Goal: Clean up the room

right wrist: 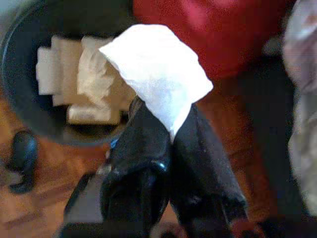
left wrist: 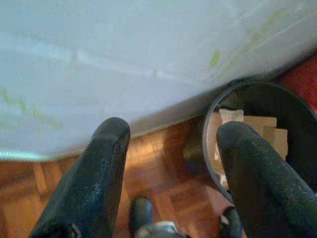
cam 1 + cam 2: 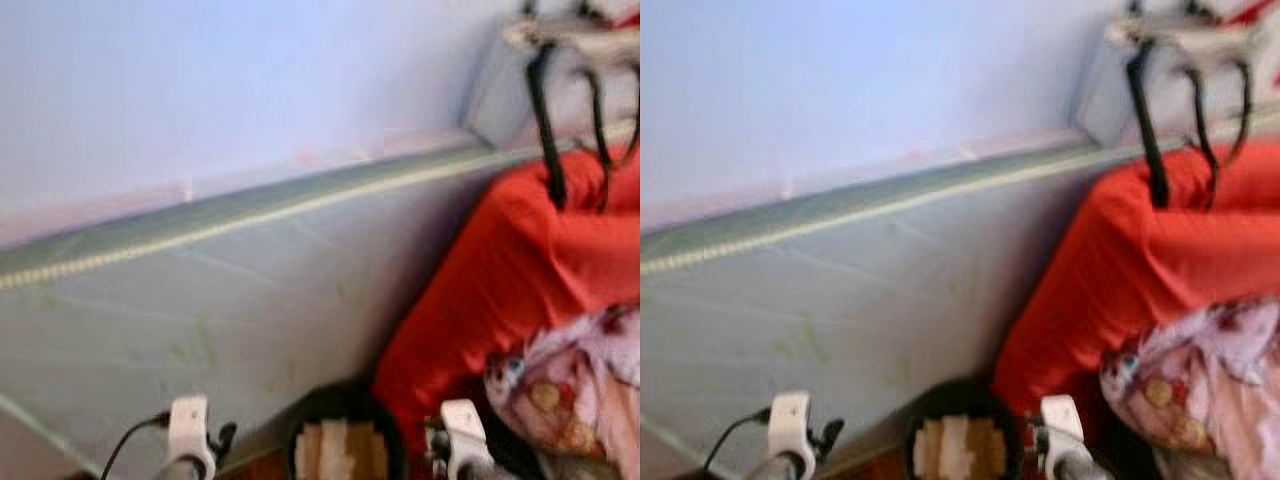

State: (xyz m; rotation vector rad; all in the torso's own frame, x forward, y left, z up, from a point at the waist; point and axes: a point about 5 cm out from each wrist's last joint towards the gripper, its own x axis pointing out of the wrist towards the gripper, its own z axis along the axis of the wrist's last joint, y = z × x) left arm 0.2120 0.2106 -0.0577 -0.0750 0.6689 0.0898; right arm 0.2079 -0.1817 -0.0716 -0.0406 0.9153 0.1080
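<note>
Wooden floor runs beside a pale mattress (image 3: pixel 200 310) set on edge, with a black bin (image 1: pixel 29 94) at the lower centre of the head views. The right gripper (image 1: pixel 171 136) pinches a white tissue (image 1: pixel 156 74) just beside the bin; it should be carried over the rim before release. The left gripper (image 2: pixel 171 144) hangs open near the rim. Blur obscures the red bedding (image 3: pixel 520 270), and the bin is cut off.
</note>
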